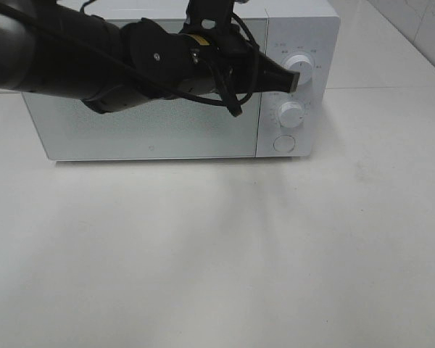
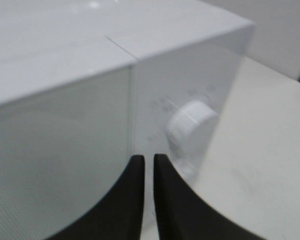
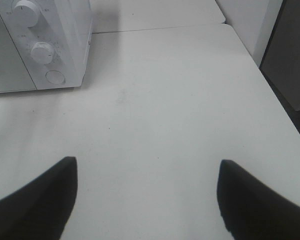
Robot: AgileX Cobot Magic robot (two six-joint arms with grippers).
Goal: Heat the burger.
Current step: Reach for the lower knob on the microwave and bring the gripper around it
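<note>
- While the left arm (image 1: 72, 58) reaches across the front of the microwave (image 1: 159, 138), the left hand (image 1: 290, 78) sits at the control panel, with its tip just beside the upper knob (image 1: 300, 64).
- Left hand, state: the two fingers (image 2: 130, 200) stand almost together, with only a thin slit between them. Nothing is gripped.
- Left hand, contact: in the left wrist view, which is blurred, the fingertips point towards the upper knob (image 2: 190, 122) and stop short of it. In the high view the tip overlaps the knob's edge, so it cannot be told whether they touch.
- Right hand (image 3: 147, 161), state: the fingers (image 3: 45, 195) stand wide apart and hold nothing.
- Right hand, position: it hangs over bare desk (image 3: 165, 100), well apart from the microwave (image 3: 70, 30). It lies outside the high view.
- Microwave: a white unit at the rear of the desk (image 1: 217, 254). The door (image 1: 145, 123) is shut, and its frosted panel gives no view of the inside.
- Controls: these form one column to the right of the door. The upper knob is at the top, the lower knob (image 1: 291, 114) is beneath it, and a round button (image 1: 284, 143) is at the bottom.
- Burger: it shows in none of the three views, so its place cannot be told.
</note>
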